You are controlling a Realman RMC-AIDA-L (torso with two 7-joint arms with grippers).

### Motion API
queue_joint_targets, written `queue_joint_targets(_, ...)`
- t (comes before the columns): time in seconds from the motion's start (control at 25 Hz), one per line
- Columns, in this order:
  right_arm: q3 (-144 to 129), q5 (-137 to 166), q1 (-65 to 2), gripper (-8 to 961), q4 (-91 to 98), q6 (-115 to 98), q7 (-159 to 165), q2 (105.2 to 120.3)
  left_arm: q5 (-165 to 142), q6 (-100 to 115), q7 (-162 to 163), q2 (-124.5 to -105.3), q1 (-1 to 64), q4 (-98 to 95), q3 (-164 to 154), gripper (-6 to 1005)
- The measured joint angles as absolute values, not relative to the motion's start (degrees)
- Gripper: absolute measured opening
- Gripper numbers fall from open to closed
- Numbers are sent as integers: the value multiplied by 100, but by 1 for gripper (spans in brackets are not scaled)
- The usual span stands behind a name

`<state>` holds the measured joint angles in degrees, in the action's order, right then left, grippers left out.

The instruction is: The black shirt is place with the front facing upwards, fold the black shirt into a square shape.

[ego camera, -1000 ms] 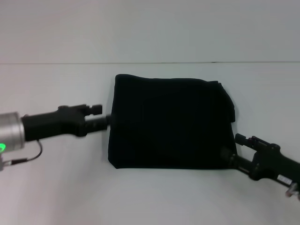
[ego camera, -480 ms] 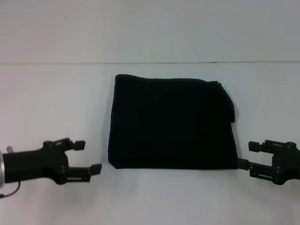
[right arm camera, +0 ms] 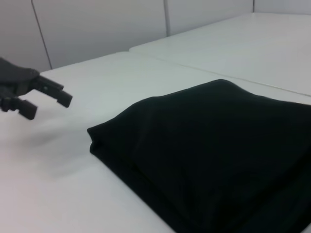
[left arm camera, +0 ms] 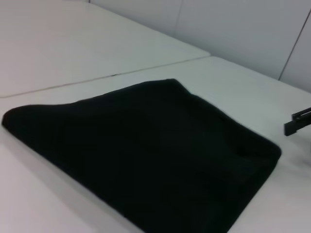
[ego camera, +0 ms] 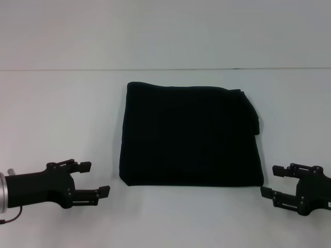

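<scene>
The black shirt [ego camera: 189, 135] lies folded into a near-square block at the middle of the white table [ego camera: 62, 113], no lettering showing; it also fills the left wrist view [left arm camera: 146, 155] and the right wrist view [right arm camera: 218, 155]. My left gripper [ego camera: 95, 179] is open near the table's front left, clear of the shirt's near left corner. My right gripper [ego camera: 271, 181] is open at the front right, just off the shirt's near right corner. Neither holds anything. The left gripper also shows far off in the right wrist view [right arm camera: 46, 102].
A seam line [ego camera: 62, 70] crosses the table behind the shirt. Bare white surface surrounds the shirt on all sides. A tip of the right gripper's finger [left arm camera: 297, 121] shows at the edge of the left wrist view.
Both arms have drawn back from the shirt's side edges toward the front of the table and now stand open. The folded shirt lies unmoved.
</scene>
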<state>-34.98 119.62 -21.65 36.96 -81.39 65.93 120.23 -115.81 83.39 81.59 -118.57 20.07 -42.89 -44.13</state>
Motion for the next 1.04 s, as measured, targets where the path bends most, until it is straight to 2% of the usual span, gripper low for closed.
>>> queue_joint_targets(1.04, -3493, 11926, -2195, 688, 3508, -8087, 6388, 12023, -11733, 7980, 8095, -11873, 2091, -4289, -4394, 946)
